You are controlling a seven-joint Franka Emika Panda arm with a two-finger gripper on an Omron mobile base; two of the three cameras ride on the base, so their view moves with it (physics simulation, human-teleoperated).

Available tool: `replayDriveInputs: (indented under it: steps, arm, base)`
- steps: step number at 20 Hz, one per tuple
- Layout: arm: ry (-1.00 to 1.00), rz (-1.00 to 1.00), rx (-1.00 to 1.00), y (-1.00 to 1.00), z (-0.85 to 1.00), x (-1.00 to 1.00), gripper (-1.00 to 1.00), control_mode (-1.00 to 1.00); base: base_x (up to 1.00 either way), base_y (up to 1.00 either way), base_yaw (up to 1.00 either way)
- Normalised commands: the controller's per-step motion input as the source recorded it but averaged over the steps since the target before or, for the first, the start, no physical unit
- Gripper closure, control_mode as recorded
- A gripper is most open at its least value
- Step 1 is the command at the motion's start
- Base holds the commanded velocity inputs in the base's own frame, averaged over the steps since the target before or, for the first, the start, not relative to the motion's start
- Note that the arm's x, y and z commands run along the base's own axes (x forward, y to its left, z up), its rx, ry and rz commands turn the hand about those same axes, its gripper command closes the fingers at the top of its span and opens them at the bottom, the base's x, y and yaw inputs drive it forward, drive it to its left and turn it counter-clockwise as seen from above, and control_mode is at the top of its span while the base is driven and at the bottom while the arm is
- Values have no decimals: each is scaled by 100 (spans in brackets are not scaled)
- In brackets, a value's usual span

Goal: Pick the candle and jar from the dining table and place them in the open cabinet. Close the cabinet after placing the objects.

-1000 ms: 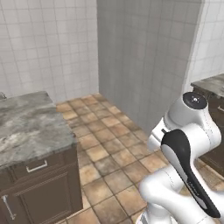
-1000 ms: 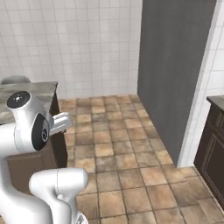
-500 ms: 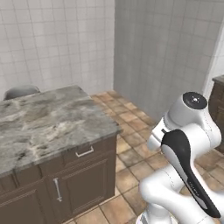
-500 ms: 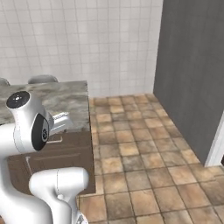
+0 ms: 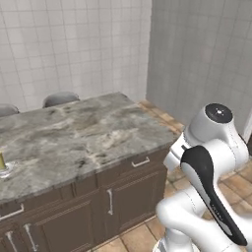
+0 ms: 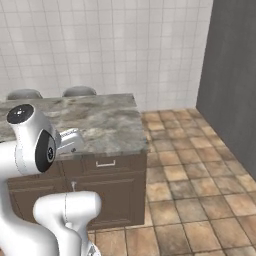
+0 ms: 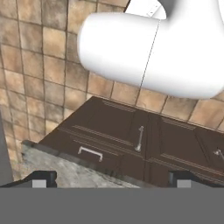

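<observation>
The dining table (image 5: 88,133) has a veined marble top over dark brown drawer and door fronts with silver handles; it stands ahead in the left base view and in the right base view (image 6: 100,120). The candle (image 5: 2,165), a yellow stick on a clear base, stands on the top at the picture's far left edge, partly cut off. The jar and the wall cabinet are out of view. My gripper (image 7: 113,178) is open and holds nothing; it is held up at the height of the table's top, looking down over the marble edge (image 7: 65,168).
Two grey round chair backs (image 5: 60,98) (image 6: 80,91) show behind the table against the white tiled wall. A dark grey wall panel (image 6: 230,75) stands to the right. Brown tiled floor (image 6: 190,190) lies open right of the table.
The whole picture has shifted: the base has moved, so the table now stretches across both base views and the candle has come in at the left edge. The arm's pose is unchanged.
</observation>
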Motion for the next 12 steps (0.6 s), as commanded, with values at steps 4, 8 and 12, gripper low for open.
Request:
replayDriveInputs:
  steps: [4,8,12]
  arm:
    - [0,0,0,0,0,0,-100,100]
    - [0,0,0,0,0,0,-100,100]
    - [0,0,0,0,0,0,-100,100]
  base:
    - [-13,94,0]
    - [-47,82,0]
    - [-41,83,0]
